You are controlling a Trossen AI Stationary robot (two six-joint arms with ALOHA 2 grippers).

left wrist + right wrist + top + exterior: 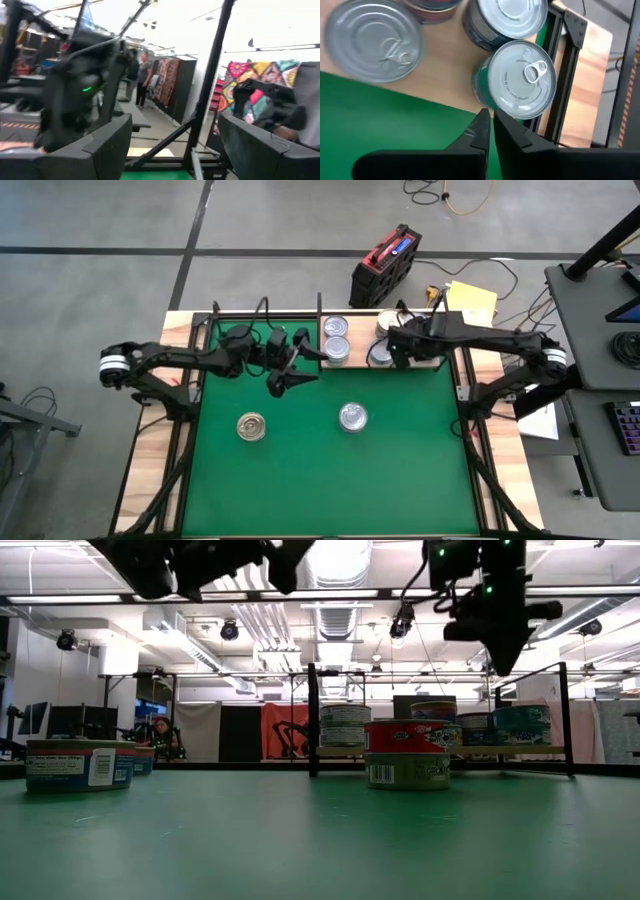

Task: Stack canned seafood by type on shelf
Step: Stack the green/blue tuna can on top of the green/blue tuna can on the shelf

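Two matte black jointed arms, each with a silvery-white ring at its outer joint and thin black cables along its links; the left gripper [290, 372] and right gripper [491, 131] end in flat, angular, tapering black fingers

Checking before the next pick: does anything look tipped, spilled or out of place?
Nothing stands out. Four cans sit upright on the green mat, not yet shelved. The cans on the shelf stand upright in stacks.

High camera straight down over the green-matted bench [330, 480], low camera at mat level facing the room, both sharing short round metal tins [353, 417], right wrist camera close above tins, left wrist camera facing roomward.
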